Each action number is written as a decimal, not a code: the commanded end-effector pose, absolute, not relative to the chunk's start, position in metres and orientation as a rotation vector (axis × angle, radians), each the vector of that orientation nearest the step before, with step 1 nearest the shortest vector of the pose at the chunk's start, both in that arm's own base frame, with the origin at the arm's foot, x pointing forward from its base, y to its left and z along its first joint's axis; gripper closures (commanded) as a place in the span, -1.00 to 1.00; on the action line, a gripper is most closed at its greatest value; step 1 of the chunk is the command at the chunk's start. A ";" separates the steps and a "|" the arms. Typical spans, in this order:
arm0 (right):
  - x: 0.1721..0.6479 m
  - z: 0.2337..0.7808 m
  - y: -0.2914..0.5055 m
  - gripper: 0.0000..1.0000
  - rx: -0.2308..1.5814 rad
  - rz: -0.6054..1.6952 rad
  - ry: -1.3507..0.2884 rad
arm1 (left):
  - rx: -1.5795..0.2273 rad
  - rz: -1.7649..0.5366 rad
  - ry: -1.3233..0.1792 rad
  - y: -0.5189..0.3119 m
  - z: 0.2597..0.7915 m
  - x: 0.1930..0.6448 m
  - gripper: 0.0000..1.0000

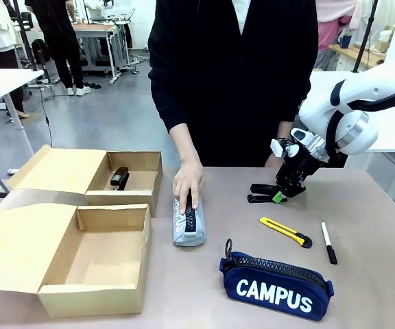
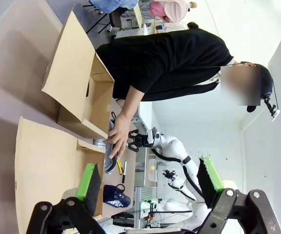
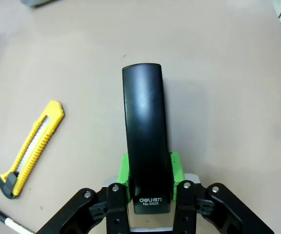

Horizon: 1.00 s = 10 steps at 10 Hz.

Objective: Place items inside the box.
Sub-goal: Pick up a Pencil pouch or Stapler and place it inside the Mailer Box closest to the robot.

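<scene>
Right gripper (image 3: 149, 171), pinching black stapler (image 3: 143, 122) (snugly)

At the left of the tan bench (image 1: 376, 219) stands the near brown cardboard box (image 1: 91, 301). Behind it stands the far brown cardboard box (image 1: 136, 161), with a black oblong item (image 1: 120, 178) in it. Right of both lies the grey zip pencil case (image 1: 184, 232), with a person's hand (image 1: 188, 184) on its far end. Farther right lies the black plastic stapler (image 1: 260, 188), with the right end effector (image 1: 278, 197) clamped on its right end. Nearer lie the yellow utility knife (image 1: 285, 232) and, to its right, the black marker pen (image 1: 328, 242). Nearest lies the navy zip pencil case lettered "CAMPUS" (image 1: 276, 284).
</scene>
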State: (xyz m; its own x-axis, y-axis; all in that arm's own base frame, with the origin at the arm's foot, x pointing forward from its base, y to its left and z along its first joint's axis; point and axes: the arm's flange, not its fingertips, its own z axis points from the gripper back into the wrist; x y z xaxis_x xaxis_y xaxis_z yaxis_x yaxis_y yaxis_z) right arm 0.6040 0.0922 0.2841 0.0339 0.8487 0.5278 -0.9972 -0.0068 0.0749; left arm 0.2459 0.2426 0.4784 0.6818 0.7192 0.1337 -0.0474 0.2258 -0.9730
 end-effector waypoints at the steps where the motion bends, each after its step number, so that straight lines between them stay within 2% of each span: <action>1: 0.597 0.300 0.087 1.00 0.512 1.499 -0.384 | -1.253 0.566 -0.684 0.243 0.479 0.246 -1.00; 3: 0.564 0.341 0.064 1.00 0.503 1.437 -0.391 | -1.253 0.566 -0.684 0.243 0.479 0.246 -1.00; 5: 0.502 0.393 0.010 1.00 0.442 1.238 -0.397 | -1.253 0.566 -0.684 0.243 0.479 0.246 -1.00; 6: 0.462 0.410 -0.015 1.00 0.511 1.066 -0.420 | -1.253 0.566 -0.684 0.243 0.479 0.246 -1.00; 8: 0.393 0.425 -0.013 1.00 0.649 0.986 -0.513 | -1.253 0.566 -0.684 0.243 0.479 0.246 -1.00; 10: 0.339 0.432 0.005 1.00 0.638 0.932 -0.564 | -1.253 0.566 -0.684 0.243 0.479 0.246 -1.00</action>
